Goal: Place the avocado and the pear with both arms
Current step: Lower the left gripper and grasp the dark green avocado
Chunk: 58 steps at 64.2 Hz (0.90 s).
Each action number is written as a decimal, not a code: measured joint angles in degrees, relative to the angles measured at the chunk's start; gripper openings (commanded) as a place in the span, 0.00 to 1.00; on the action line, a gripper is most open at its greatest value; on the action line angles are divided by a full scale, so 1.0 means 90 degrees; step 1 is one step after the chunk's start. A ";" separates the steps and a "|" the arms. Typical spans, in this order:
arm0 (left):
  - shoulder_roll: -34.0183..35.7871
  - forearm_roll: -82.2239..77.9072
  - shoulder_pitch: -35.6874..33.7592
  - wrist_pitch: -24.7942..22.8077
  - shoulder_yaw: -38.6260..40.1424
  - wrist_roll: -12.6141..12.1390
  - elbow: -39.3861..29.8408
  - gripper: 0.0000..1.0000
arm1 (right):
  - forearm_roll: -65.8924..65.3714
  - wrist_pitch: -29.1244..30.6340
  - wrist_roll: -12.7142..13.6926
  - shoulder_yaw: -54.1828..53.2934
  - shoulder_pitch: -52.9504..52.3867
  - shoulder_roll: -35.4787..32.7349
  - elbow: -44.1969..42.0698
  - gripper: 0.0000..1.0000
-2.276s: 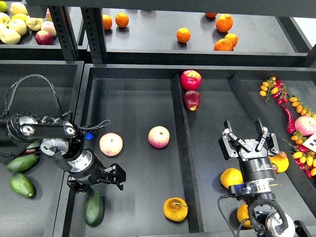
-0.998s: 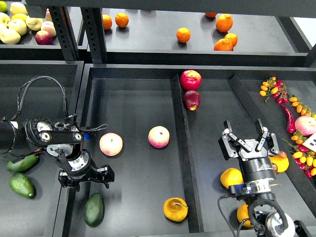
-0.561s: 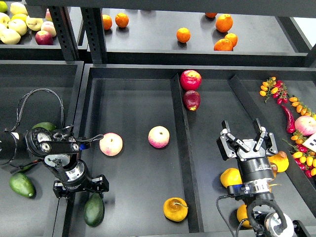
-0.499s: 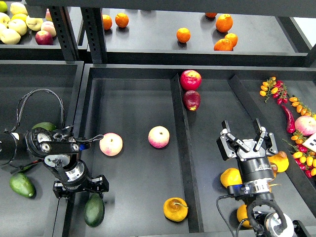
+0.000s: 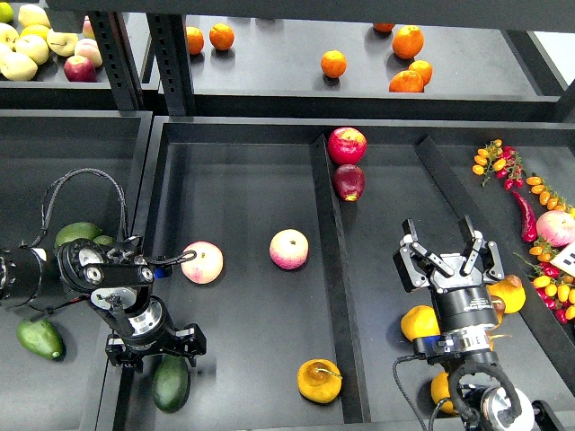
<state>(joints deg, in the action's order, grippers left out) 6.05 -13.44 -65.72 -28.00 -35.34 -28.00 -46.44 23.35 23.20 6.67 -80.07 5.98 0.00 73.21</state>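
the avocado [image 5: 171, 383] lies at the near left corner of the middle tray [image 5: 243, 180], dark green, its long axis running nearly straight away from the camera with a slight lean; which end is the narrow one is hard to tell, since its far end is tucked under the left gripper [image 5: 153, 346]. that claw hangs right above it with both fingers spread wide to either side, holding nothing.

the pear [image 5: 320, 381] sits near the same tray's front right corner, close to the divider, squat and golden with brown blotches, its thin stem pointing to the right. the right gripper [image 5: 449, 260] stands over the next tray to the right [image 5: 386, 215], fingers parted wide and empty, well apart from the pear.

the middle tray also holds two pink-cream peaches [image 5: 202, 262] [image 5: 288, 249] side by side across its middle. the right tray holds a red apple [image 5: 347, 145] and a darker red fruit [image 5: 349, 181] at its far left, and yellow-orange pears [image 5: 420, 323] around the right arm. the left tray [image 5: 63, 171] holds lighter green avocados [image 5: 39, 338], one [image 5: 77, 234] partly hidden behind the left arm. the shelf behind carries oranges [image 5: 333, 63] and, at far left, pale apples [image 5: 32, 45]. small orange and red peppers [image 5: 521, 193] lie at the right edge.
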 measured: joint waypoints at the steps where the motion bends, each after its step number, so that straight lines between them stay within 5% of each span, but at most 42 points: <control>1: -0.0004 0.0000 0.0010 0.0000 0.0000 0.0000 0.0002 0.99 | 0.0000 0.0000 0.0000 0.0000 0.0000 0.0000 0.0000 1.00; 31: -0.0152 0.0000 0.0187 0.0000 0.0011 0.0000 0.0163 0.96 | -0.0007 0.0000 0.0000 0.0000 0.0000 0.0000 -0.0001 1.00; 46: -0.0174 0.0003 0.0210 0.0000 0.0011 0.0000 0.0273 0.85 | -0.0007 0.0000 0.0003 0.0000 0.0000 0.0000 -0.0019 1.00; 58: -0.0183 0.0031 0.0255 0.0000 0.0069 0.0000 0.0311 0.67 | -0.0007 0.0000 0.0002 0.0000 0.0000 0.0000 -0.0028 1.00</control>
<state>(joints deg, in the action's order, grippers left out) 4.40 -13.16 -63.43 -28.00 -34.72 -28.01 -43.64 23.29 23.20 6.69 -80.06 5.98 0.00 72.96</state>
